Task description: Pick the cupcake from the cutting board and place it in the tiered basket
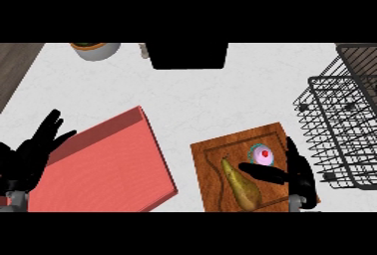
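The cupcake [261, 155], pink-topped with a teal wrapper, stands on the wooden cutting board [221, 154] at the lower right. My right hand [298, 172] is just right of and below it, thumb stretched left under the cupcake and fingers up along its right side, open and not closed on it. The black wire tiered basket [342, 129] stands to the right of the board. My left hand [29, 149] rests open at the left edge, fingers up.
A yellow-green pear [242, 186] lies on the board, left of my right thumb. A red tray [110, 164] covers the lower left. At the back stand a white pot with a plant [95, 50] and a black box [188, 55].
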You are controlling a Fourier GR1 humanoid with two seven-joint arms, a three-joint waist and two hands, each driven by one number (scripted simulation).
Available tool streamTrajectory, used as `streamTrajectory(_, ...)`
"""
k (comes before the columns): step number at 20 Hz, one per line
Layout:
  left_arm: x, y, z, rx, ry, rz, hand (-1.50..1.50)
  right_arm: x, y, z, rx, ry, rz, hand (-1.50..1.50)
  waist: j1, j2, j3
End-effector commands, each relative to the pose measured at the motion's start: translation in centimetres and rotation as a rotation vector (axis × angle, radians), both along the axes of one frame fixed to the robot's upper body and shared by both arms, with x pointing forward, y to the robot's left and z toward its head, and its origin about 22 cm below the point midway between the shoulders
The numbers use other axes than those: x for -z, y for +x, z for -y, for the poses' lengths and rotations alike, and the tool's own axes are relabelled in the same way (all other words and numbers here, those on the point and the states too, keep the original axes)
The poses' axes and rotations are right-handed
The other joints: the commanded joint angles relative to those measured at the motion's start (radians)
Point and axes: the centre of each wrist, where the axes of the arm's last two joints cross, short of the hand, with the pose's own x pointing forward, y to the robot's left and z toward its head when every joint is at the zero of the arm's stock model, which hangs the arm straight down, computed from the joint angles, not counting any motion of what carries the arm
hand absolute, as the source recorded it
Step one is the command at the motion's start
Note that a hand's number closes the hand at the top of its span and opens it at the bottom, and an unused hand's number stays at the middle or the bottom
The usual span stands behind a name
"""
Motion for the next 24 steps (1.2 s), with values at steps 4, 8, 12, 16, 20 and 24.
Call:
streamTrajectory(4,1.4,-1.0,-1.3,-0.044,0.014,-0.155,0.00,1.2,1.4,-0.6,-0.054,0.041,-0.002,-1.50,0.005,0.012,-0.010)
streamTrajectory(8,2.3,-1.1,-0.3,-0.053,0.017,-0.150,0.00,1.3,1.2,-3.0,-0.076,-0.070,0.139,1.50,0.004,0.011,-0.010)
streamTrajectory(12,2.3,-1.8,-1.1,-0.052,0.023,-0.153,0.00,0.8,1.7,-2.2,-0.005,-0.101,0.149,1.50,0.001,0.011,-0.011)
streamTrajectory(16,2.3,-1.9,-1.1,-0.069,0.020,-0.143,0.00,1.8,0.0,-1.9,0.069,-0.144,0.165,1.50,-0.001,0.010,-0.011)
streamTrajectory(20,1.3,-1.2,-1.5,-0.044,0.027,-0.137,0.00,2.2,-2.7,-6.0,-0.422,-0.407,0.217,1.50,0.016,0.006,-0.016)
streamTrajectory(24,1.9,-1.5,-0.8,-0.017,0.026,-0.153,0.00,3.8,-6.6,-8.2,-0.882,-0.645,0.231,1.50,0.049,-0.002,-0.024)
